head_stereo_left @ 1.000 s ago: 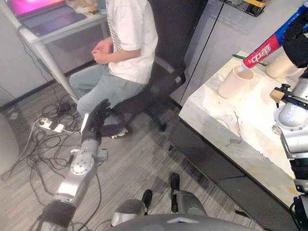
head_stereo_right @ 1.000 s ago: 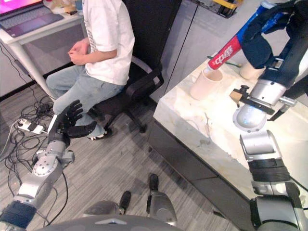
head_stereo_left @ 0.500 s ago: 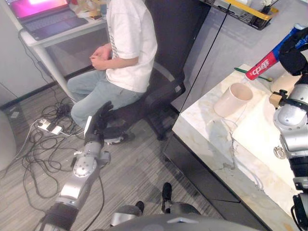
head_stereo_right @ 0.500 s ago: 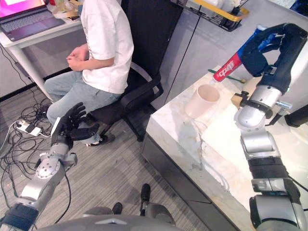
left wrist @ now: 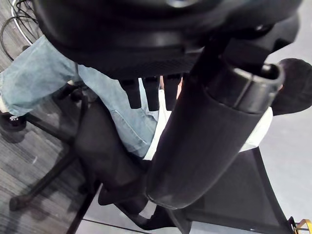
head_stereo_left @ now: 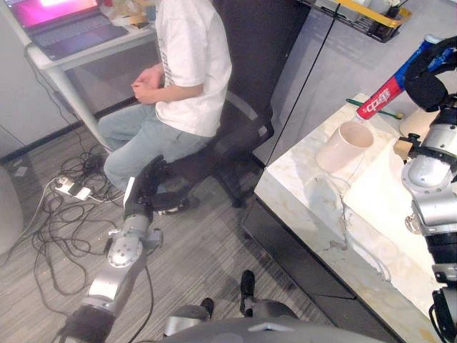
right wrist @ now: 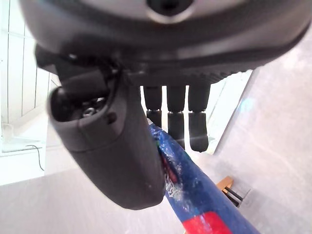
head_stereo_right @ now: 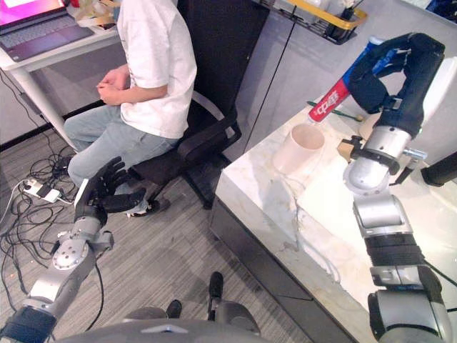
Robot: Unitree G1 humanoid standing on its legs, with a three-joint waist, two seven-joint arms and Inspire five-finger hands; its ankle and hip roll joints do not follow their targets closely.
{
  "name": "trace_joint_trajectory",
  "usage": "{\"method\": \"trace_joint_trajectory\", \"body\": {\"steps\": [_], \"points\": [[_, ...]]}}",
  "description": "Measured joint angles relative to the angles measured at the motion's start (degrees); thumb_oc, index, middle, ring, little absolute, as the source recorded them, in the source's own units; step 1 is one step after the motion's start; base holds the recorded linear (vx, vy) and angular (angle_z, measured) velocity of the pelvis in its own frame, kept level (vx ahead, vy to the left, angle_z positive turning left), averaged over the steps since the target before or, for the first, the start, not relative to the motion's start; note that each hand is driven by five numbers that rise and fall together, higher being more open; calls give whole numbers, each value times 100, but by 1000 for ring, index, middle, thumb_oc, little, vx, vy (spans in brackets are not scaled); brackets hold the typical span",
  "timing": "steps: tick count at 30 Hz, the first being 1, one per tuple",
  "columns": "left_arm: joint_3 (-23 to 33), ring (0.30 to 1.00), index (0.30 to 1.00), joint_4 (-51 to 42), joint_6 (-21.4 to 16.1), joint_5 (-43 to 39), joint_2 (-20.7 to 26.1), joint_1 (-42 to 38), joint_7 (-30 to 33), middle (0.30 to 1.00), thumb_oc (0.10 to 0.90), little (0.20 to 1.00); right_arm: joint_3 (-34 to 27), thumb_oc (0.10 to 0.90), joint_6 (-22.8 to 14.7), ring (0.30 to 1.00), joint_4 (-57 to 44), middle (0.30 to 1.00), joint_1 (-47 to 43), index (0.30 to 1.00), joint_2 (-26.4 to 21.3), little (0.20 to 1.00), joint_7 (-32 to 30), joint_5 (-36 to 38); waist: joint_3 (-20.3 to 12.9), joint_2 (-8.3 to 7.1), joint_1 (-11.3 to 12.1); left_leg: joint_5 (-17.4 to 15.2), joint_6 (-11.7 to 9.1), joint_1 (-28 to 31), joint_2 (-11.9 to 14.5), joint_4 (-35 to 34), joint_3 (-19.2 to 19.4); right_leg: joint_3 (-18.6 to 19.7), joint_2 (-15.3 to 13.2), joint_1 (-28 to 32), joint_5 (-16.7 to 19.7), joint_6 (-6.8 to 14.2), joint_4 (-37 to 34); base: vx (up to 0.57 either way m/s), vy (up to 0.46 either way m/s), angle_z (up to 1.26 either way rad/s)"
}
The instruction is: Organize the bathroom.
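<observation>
Marble counter — two cups; one toothpaste tube held above it in the right hand

Both head cameras look steeply down from above. They share the marble counter on the right and the seated person far left. The left wrist camera faces that person from close by; the right wrist camera looks along its hand, very near.

Cup on counter, near its left edge; toothbrush behind it. Person on chair, left of counter.
</observation>
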Motion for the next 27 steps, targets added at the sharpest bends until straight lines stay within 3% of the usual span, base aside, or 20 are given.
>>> {"method": "trace_joint_trajectory", "body": {"steps": [13,27], "points": [[0,900,900,-10,2,4,-188,-38,162,900,800,900,15,400,-12,300,-246,300,309,300,616,300,533,0,-1,34,-141,-4,-5,60,-8,-25,120,118,10,18,0,2,0,0,2,-4],[-1,900,900,-10,2,19,-348,-36,287,900,800,900,108,400,-16,300,-432,300,483,300,638,300,642,3,-12,77,-149,-5,-5,63,-15,-30,180,171,17,4,2,3,0,-6,5,-1]]}}
